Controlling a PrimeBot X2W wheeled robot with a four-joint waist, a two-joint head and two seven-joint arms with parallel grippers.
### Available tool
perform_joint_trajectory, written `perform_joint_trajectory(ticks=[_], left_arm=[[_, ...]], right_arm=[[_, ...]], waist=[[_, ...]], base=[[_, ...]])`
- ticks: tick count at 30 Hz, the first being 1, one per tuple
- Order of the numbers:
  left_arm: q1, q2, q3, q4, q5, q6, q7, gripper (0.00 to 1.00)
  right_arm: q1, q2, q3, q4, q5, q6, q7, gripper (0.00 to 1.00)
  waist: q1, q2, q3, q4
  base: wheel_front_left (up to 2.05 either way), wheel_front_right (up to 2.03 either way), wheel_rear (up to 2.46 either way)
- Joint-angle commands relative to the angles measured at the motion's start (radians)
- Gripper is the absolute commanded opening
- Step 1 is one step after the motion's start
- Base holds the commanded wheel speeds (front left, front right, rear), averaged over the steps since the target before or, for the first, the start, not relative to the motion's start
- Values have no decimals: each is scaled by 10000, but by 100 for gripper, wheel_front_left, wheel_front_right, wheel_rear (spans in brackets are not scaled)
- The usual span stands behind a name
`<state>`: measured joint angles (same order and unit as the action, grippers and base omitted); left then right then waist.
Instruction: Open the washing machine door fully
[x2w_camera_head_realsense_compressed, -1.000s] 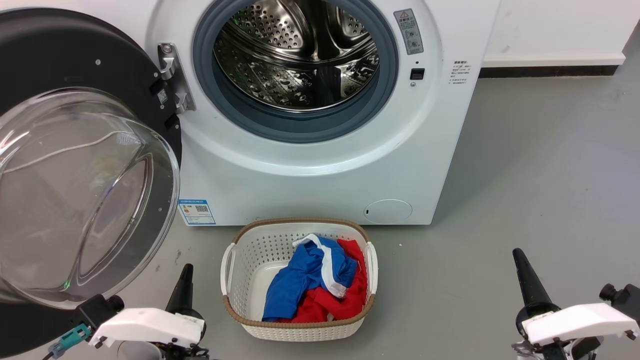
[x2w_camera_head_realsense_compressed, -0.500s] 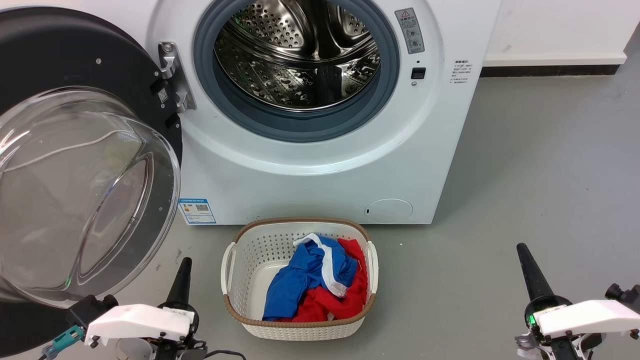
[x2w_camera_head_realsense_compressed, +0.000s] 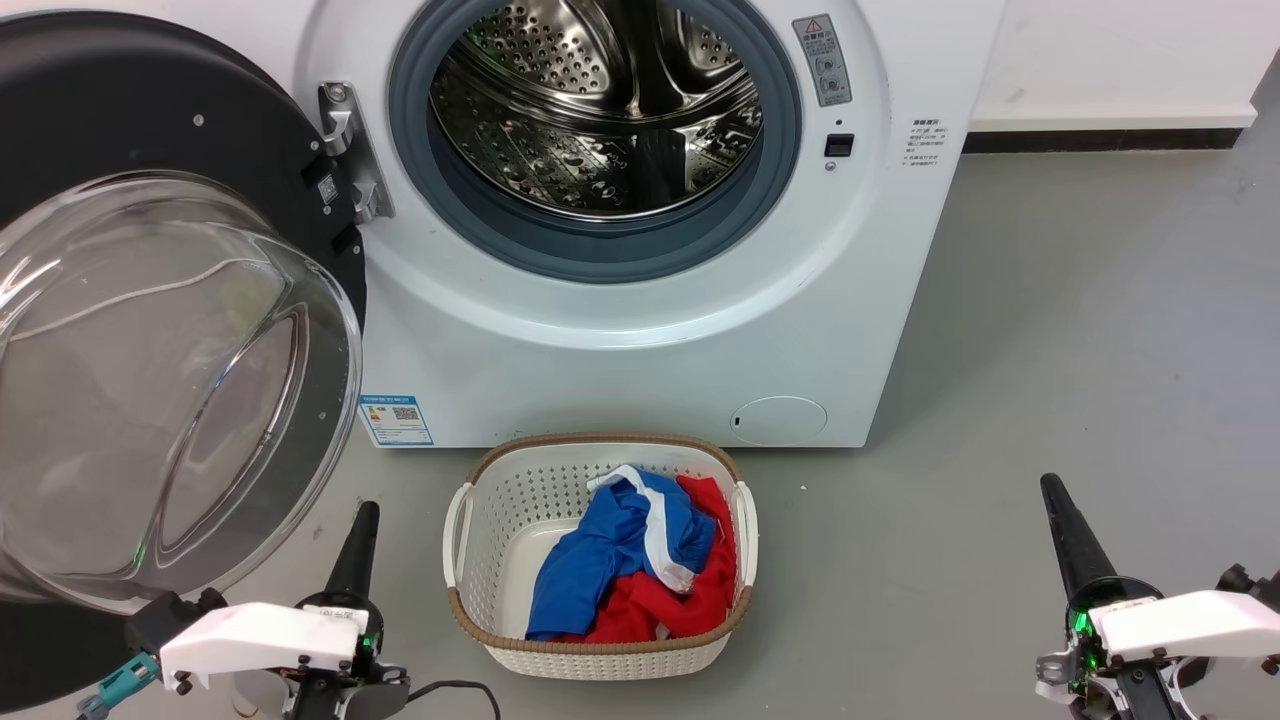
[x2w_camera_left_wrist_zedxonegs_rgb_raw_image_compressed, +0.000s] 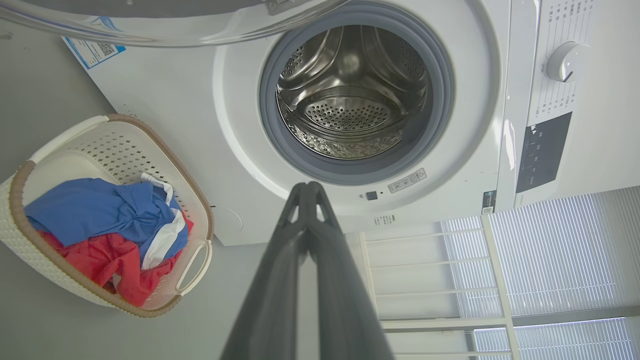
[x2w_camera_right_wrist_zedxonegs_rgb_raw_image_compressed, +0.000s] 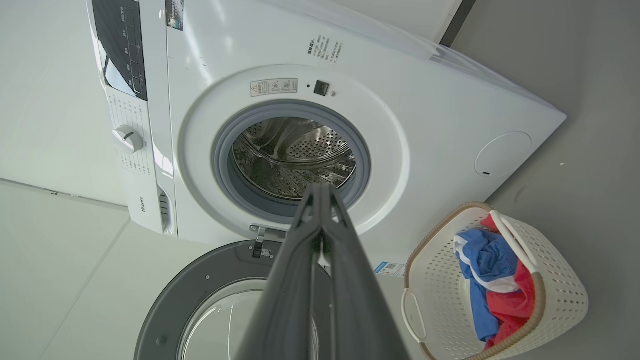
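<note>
Washing machine door (x2w_camera_head_realsense_compressed: 170, 300) sits swung wide at frame left, looks fully open, so hold your left fingers (x2w_camera_head_realsense_compressed: 357, 545) and right fingers (x2w_camera_head_realsense_compressed: 1068, 535), both pinched together and empty, low and clear of it.

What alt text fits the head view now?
The washing machine door stands open at left, baring the steel drum. A white basket of blue and red clothes sits before the machine; the left gripper and right gripper flank it, shut.
</note>
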<state>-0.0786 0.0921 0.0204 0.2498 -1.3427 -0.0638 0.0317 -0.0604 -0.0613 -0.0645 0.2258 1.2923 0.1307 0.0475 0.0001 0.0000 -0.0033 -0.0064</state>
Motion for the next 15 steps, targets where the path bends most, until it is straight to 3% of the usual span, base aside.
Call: perform_joint_trajectory(ticks=[1,15], left_arm=[[-202,-9,123,-75,-233,-102,71,0],[-280,-196,470,-71,-1258,-358,382,0]], right_arm=[[-201,-42,-48,-29,310,1,51,0],[-340,-25,-176,66,1566,1,263,0]], waist=[[-1,0,3,3],[-1,0,26,26]], base=[[0,0,0],[0,0,0]])
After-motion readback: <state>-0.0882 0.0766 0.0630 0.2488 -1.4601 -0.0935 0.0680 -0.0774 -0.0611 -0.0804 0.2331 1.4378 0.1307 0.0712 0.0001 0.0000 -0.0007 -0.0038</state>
